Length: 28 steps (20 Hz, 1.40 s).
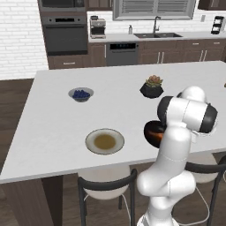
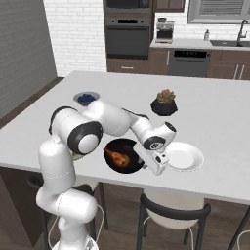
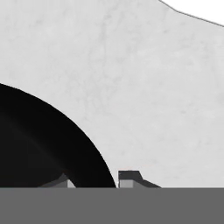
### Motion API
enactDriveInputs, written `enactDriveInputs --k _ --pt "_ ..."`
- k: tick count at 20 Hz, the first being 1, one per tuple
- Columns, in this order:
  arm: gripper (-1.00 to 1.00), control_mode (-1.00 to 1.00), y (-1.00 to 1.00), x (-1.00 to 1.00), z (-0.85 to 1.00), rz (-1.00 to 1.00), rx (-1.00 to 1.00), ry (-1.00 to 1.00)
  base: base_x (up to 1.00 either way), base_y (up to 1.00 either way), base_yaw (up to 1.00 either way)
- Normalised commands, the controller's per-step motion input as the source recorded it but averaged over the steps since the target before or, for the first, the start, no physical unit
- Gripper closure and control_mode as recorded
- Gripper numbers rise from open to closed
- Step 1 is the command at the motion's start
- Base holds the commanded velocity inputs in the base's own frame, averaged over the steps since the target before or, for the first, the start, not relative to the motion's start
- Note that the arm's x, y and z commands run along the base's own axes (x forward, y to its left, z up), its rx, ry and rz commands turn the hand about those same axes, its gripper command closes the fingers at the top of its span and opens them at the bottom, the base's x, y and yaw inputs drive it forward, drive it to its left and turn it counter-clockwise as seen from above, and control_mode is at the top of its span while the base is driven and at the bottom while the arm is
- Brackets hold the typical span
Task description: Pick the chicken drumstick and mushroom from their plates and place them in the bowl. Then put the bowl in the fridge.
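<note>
Black bowl [image 3: 39, 144] rim between jaws, one fingertip [image 3: 129, 178] outside, one inside; jaws still open around rim.

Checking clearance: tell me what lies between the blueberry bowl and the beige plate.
Nothing but bare countertop, as the left base view shows.

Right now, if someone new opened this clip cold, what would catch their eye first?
Probably the white arm bent low over the near edge of the counter, its gripper set astride the rim of the black bowl. Next, the glossy orange-brown drumstick lying inside that bowl. After that, the two bare plates either side: a white plate to the right, a beige plate to the left.
</note>
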Motion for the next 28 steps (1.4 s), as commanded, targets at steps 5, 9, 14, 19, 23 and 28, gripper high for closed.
enactDriveInputs --k 5,9,14,19,23,28 --pt "1.0 -1.0 0.0 -0.29 0.45 -0.04 -0.01 -0.02 0.0 0.0 0.0" --pt "1.0 -1.0 0.0 -0.45 0.7 -0.25 -0.02 -0.07 0.0 0.0 0.0" --pt "1.0 -1.0 0.07 -0.56 0.73 -0.21 -0.08 0.0 0.0 0.0 0.0" --pt "1.0 -1.0 0.27 -0.53 0.81 -0.26 -0.23 0.04 0.0 0.0 0.0" --pt "1.0 -1.0 0.17 -0.19 0.57 -0.37 -0.12 0.07 0.0 0.0 0.0" --pt "1.0 -1.0 0.34 -0.17 0.33 -0.42 0.0 -0.05 0.0 0.0 0.0"
